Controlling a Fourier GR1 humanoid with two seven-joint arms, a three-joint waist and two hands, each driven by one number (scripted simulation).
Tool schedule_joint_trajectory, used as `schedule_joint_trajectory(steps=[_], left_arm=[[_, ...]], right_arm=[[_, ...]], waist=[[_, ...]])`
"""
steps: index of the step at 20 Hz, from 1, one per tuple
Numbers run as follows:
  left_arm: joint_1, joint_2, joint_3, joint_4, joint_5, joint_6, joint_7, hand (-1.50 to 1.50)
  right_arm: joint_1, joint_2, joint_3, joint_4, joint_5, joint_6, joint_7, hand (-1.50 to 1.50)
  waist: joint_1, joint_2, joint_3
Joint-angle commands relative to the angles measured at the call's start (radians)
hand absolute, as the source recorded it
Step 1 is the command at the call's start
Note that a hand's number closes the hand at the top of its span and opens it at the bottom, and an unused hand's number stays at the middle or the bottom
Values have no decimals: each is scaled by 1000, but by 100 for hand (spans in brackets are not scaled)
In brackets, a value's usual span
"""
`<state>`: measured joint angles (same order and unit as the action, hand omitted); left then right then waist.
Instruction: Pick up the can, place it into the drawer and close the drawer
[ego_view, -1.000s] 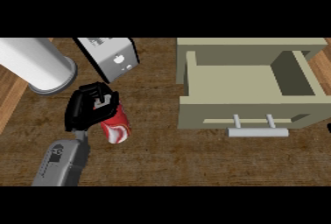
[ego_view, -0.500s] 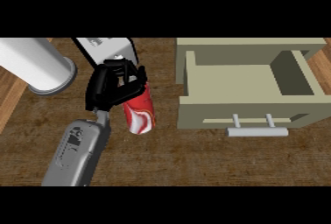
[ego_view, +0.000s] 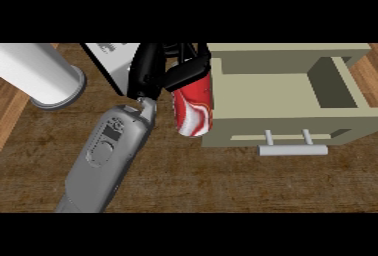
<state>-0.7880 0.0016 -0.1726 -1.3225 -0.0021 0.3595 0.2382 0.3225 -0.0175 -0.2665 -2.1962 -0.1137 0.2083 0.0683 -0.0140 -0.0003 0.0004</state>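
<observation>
While the left hand (ego_view: 159, 67) curls around the red can (ego_view: 194, 107), it hangs beside the open drawer (ego_view: 284, 95).

A wooden tabletop (ego_view: 221, 175), an open drawer (ego_view: 295, 95), and a pale box.

No text, brand, number or sign can be read anywhere in the head view. The red can (ego_view: 194, 107) carries only a white swirl, with no letters that can be made out. The pale box (ego_view: 112, 60) at the top edge shows a few dark marks, too small to read as writing.
</observation>
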Motion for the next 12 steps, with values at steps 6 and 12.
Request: schedule_joint_trajectory(steps=[6,12], left_arm=[[-334,-2,-51,194,63,141,110,150],[-480,-2,-54,432,138,162,18,150]], right_arm=[[-6,16,32,-30,30,-11,44,-150],[-35,16,28,-8,26,-14,17,-150]], waist=[[-11,1,0],[-18,5,0]])
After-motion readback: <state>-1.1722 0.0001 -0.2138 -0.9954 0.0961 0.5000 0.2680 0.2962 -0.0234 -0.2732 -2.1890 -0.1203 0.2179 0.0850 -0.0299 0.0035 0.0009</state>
